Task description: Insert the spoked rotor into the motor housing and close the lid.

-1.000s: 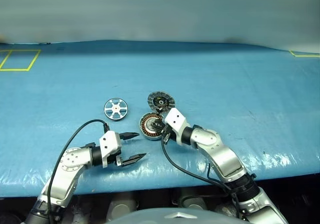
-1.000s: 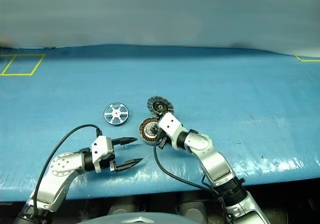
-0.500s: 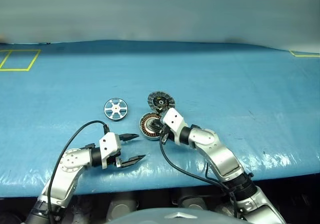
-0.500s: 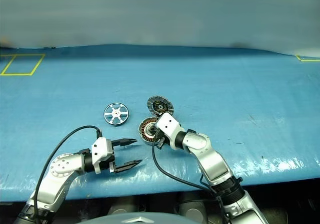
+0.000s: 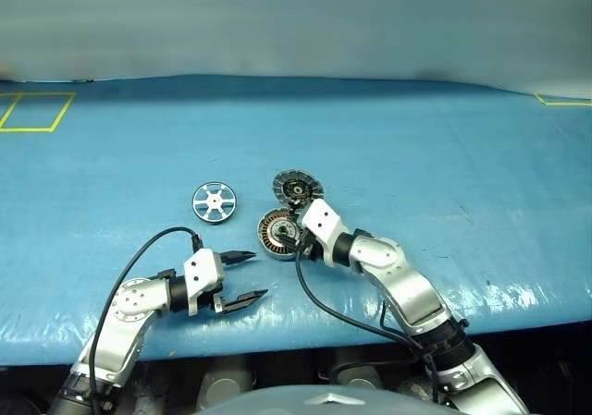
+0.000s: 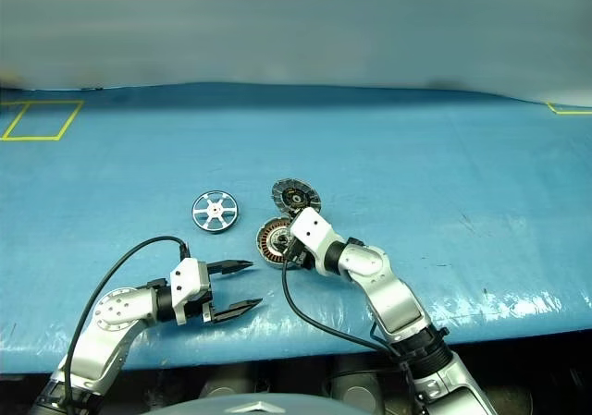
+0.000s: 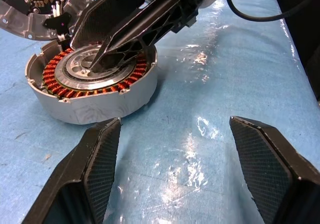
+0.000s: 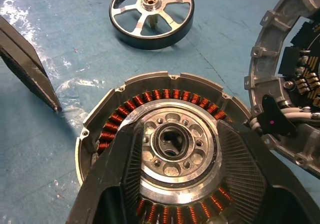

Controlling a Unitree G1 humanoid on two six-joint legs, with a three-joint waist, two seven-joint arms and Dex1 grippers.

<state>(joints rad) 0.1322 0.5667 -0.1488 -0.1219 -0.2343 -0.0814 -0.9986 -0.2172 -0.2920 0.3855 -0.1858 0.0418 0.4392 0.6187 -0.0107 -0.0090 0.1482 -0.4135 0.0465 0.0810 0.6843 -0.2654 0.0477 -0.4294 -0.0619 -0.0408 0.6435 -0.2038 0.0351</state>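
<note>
Two tools risk a clash: right tool [image 8: 175,184], fingers apart over the open motor housing [image 5: 277,233], could nudge it, left tool [image 5: 242,276] agape, spoked rotor [image 5: 215,200] unfetched.

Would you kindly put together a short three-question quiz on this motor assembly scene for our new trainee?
1. True or false: the shiny silver spoked rotor already sits inside the round silver-grey motor housing with copper windings.
2. Which gripper is at the housing: A) left gripper B) right gripper?
3. Fill in: the ribbed round grey lid hinged to the housing stands ____.

Key
1. False: it lies on the blue table cover, apart, on the robot's left of the housing.
2. B: its fingers straddle the housing's centre; the left hovers open nearby.
3. Open.
</note>
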